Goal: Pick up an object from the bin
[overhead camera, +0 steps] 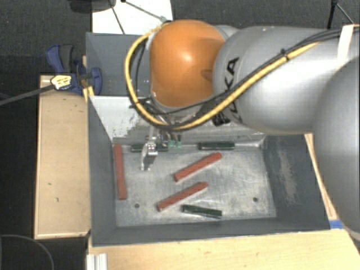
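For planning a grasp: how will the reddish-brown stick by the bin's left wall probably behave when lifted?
The reddish-brown stick looks straight and flat-sided, so probably stiff and unlikely to roll. It is thin, so likely light. It lies close along the bin's left wall, which may crowd a grasp.

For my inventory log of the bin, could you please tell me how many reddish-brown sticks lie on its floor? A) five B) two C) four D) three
D, since three show: the stick along the left wall, the slanted middle stick and the slanted front stick.
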Action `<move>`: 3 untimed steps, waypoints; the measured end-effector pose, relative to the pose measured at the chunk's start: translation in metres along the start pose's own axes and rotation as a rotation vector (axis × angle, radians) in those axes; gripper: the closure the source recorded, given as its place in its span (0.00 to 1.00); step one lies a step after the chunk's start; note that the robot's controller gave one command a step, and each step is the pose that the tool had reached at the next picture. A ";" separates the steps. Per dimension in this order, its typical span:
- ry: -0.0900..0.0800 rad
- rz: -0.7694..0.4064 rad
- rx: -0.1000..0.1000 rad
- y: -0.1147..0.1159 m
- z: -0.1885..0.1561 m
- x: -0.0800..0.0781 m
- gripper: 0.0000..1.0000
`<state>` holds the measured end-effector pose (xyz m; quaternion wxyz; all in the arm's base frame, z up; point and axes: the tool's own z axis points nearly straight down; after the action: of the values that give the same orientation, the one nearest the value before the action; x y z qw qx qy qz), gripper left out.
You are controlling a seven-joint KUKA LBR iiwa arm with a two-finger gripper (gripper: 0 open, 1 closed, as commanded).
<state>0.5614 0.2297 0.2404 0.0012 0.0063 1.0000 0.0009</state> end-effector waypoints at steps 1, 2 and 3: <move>0.000 0.001 0.000 0.000 0.000 0.000 0.00; -0.005 -0.091 -0.002 -0.033 0.035 0.024 0.00; -0.003 -0.107 0.001 -0.049 0.089 0.041 0.00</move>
<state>0.5203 0.1809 0.1512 0.0026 -0.0473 0.9989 0.0003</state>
